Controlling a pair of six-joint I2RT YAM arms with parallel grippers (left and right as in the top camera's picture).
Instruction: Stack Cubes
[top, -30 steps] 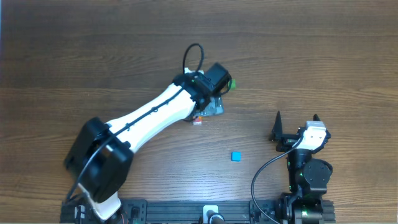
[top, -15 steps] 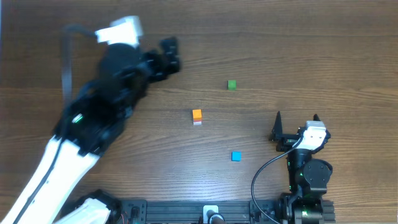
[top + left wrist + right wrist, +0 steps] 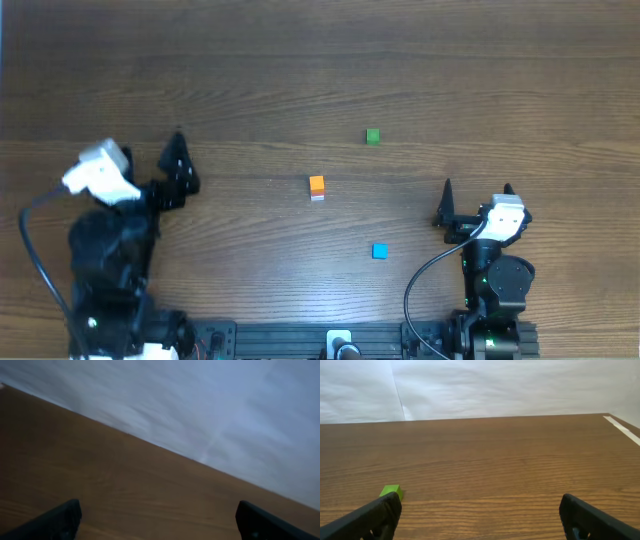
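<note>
An orange cube [image 3: 317, 183] sits on top of a white cube [image 3: 317, 196] near the middle of the table. A green cube [image 3: 373, 136] lies farther back and to the right, and it shows again as the green cube [image 3: 391, 492] ahead of my right gripper. A blue cube [image 3: 380, 251] rests nearer the front. My left gripper [image 3: 172, 168] is at the left side, open and empty, well away from the cubes. My right gripper [image 3: 477, 190] is at the right side, open with nothing in it.
The wooden table [image 3: 480, 80] is bare around the cubes. A white wall [image 3: 510, 385] stands behind the table's far edge. A strip of pale tape [image 3: 622, 430] lies on the far right part of the table.
My left arm has swung back from the middle of the table to the left side, uncovering the orange-on-white stack. The right arm and the cubes have not moved.
</note>
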